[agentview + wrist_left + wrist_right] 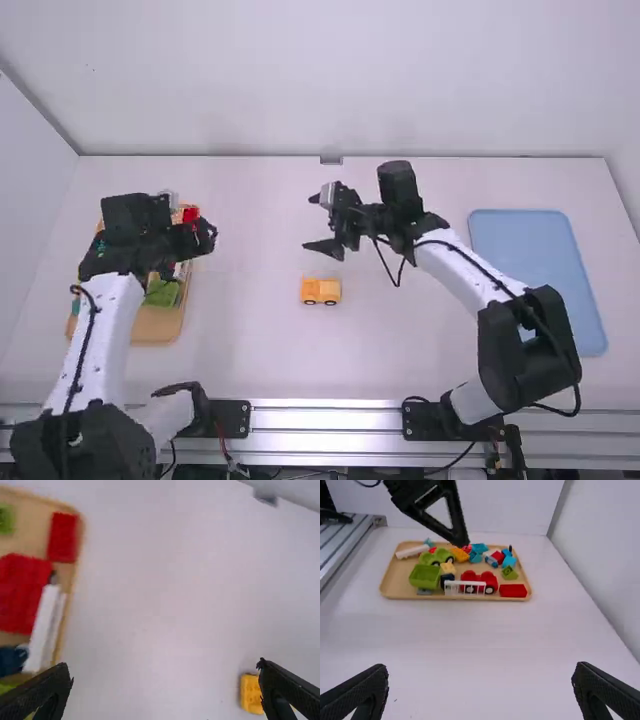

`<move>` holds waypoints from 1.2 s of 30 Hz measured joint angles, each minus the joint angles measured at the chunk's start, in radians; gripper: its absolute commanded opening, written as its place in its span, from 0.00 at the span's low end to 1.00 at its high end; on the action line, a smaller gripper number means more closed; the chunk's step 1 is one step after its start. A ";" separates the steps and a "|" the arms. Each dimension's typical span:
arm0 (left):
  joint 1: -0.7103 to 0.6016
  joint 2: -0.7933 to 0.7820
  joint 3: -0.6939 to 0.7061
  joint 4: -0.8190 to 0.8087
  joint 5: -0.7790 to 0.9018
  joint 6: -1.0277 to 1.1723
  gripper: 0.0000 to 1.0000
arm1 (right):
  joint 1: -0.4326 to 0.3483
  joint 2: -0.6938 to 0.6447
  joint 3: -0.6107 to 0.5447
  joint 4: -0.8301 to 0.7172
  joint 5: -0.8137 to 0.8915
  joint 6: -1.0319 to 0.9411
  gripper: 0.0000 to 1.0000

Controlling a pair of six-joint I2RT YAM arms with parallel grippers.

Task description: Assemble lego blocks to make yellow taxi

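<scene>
Jaws stand parted; the tray (394, 577) holds blocks (513, 591).

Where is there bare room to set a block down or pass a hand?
Bare table lies between the tray and the yellow car, and from the car to the metal rail; the blue mat is bare too. Crowded: the tray, full of blocks, with the left arm over it. The right arm overhangs the stretch between car and mat.
</scene>
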State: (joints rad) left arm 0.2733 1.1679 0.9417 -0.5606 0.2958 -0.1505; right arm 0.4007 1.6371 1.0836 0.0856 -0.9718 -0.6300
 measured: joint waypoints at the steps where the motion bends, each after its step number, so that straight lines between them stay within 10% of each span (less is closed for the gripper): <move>1: 0.008 -0.008 0.000 -0.008 -0.029 -0.039 0.99 | 0.006 0.000 0.013 -0.013 0.019 0.006 0.98; 20: 0.218 0.069 0.380 -0.428 -0.380 -0.370 0.99 | 0.030 0.000 0.030 -0.030 0.136 0.021 0.98; 36: 0.279 0.709 0.827 -0.636 -0.370 -0.284 0.99 | 0.023 0.000 0.030 -0.043 0.118 0.021 0.98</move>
State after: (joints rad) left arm 0.5526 1.8771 1.7687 -1.1965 -0.0738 -0.4347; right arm 0.4232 1.6371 1.1133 0.0429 -0.8539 -0.6094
